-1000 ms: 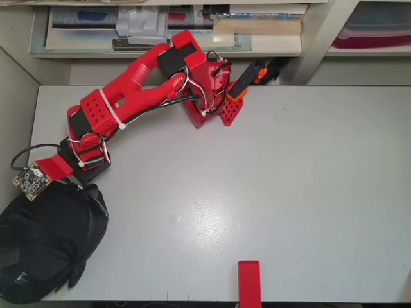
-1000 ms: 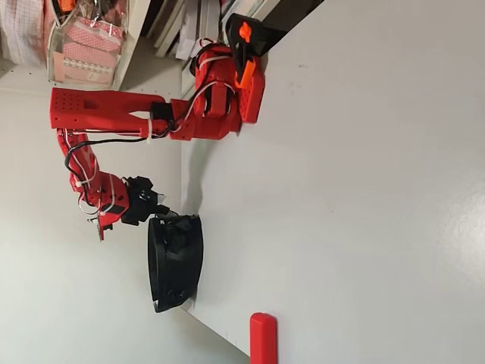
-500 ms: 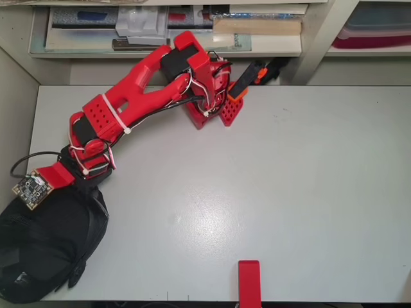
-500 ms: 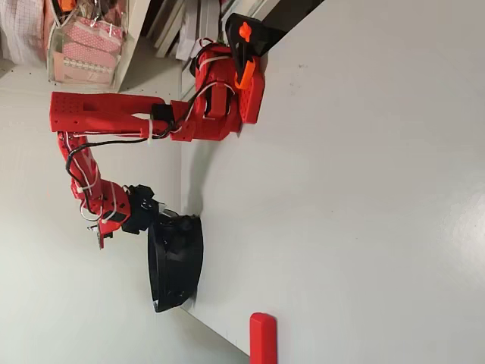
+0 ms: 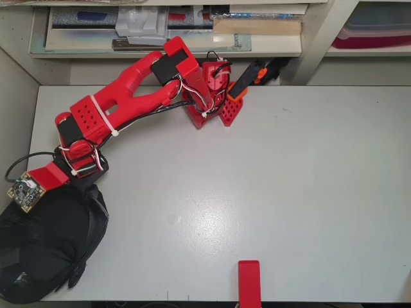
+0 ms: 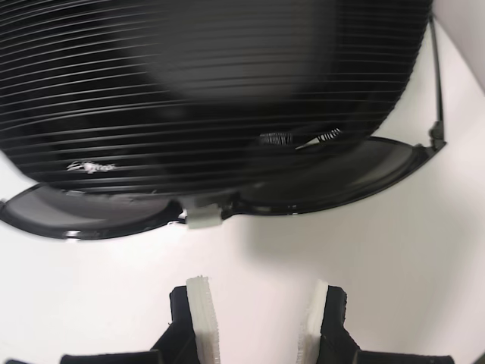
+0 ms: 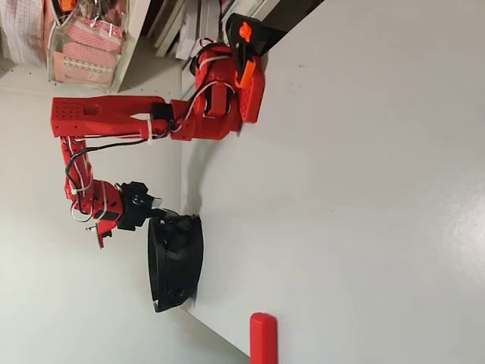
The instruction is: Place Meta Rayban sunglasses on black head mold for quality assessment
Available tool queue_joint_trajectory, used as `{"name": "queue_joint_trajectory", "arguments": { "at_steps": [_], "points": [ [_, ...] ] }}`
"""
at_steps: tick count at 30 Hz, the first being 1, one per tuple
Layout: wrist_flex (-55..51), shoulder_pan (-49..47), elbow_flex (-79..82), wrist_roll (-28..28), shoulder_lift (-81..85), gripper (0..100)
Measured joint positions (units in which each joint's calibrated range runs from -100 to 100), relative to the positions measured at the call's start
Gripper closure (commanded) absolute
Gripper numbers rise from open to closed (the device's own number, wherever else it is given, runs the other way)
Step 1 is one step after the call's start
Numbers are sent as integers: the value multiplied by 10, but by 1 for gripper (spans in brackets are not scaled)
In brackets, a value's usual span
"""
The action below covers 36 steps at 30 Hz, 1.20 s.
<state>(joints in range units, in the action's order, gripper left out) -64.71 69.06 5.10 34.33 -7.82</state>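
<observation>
1. I see small pale script on the mold (image 6: 212, 83) in the wrist view, but it is too blurred to read.
2. The glasses (image 6: 227, 199) sit against the mold's front; only the wrist view shows them.
3. My pincer (image 6: 258, 311) is spread and empty, just short of the glasses.
4. The overhead view shows the mold (image 5: 45, 250) at the counter's (image 5: 257, 192) corner.

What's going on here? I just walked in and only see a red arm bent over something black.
The red robot arm is reaching to the table's corner, where the black head mold sits. In the wrist view, the sunglasses already rest against the mold, lenses facing the camera. The gripper hangs just in front of them, its jaws apart and holding nothing. A red block lies untouched at the table's near edge.
</observation>
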Motion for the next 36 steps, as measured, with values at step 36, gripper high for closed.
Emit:
{"name": "queue_joint_trajectory", "arguments": {
  "at_steps": [36],
  "points": [
    [17, -32, -107, -12, -55, 35]
  ]
}}
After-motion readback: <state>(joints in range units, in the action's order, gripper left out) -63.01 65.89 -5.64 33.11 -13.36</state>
